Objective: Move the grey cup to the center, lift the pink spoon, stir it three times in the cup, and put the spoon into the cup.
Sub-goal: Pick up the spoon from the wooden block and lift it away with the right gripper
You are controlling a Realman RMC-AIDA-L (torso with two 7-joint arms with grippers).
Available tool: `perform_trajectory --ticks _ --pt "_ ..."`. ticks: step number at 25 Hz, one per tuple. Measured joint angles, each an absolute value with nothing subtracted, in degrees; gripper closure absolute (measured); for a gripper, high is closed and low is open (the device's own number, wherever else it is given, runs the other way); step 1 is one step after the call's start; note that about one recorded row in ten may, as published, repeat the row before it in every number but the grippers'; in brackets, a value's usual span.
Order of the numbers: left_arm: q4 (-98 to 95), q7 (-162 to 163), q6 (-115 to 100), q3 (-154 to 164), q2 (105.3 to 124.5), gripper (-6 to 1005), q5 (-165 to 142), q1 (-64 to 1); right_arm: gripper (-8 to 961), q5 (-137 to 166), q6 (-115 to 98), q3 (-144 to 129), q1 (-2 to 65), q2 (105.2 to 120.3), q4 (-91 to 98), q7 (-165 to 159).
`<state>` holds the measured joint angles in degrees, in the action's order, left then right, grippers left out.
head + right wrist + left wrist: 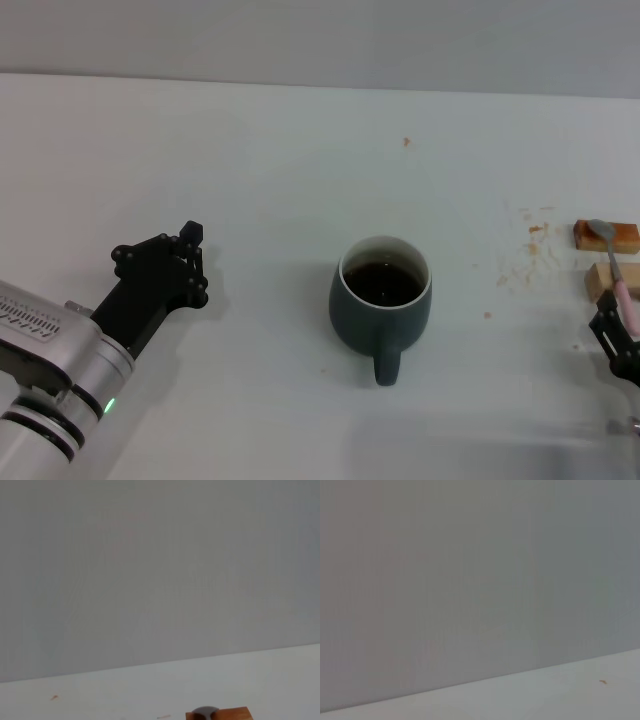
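I work at a white table [250,170] that runs back to a plain grey wall [320,35]; both of my wrist views show mostly that wall above a strip of the table's far edge. The grey cup [381,300] stands upright near the middle of the table, its loop handle turned toward me and dark brown liquid inside its pale inner wall. My left gripper [190,262] hangs low over the table well to the left of the cup, apart from it, with its black fingers drawn close together and nothing between them. At the far right, 2 tan wooden blocks [606,235] lie one behind the other, and the pink spoon [612,262] rests across them, its silver bowl on the farther block and its pink handle running back toward me over the nearer one. My right gripper [616,340] sits at the right edge of the head view, at the near end of that handle; I cannot tell how far its jaws are parted or whether they have the spoon. Brown specks and smears [528,250] mark the table just left of the blocks, and 1 small speck [407,142] lies farther back. My right wrist view catches the farther block with the spoon's bowl on it.
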<state>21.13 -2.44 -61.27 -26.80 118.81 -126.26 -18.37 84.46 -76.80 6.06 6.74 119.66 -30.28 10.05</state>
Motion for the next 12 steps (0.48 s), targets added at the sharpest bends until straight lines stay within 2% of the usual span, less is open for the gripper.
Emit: perform_trajectory --ticks 12 --pt "21.0 -2.3 -61.3 -27.0 118.83 1001 -126.2 -18.4 131 84.3 -76.1 6.6 6.9 119.66 -30.6 9.9"
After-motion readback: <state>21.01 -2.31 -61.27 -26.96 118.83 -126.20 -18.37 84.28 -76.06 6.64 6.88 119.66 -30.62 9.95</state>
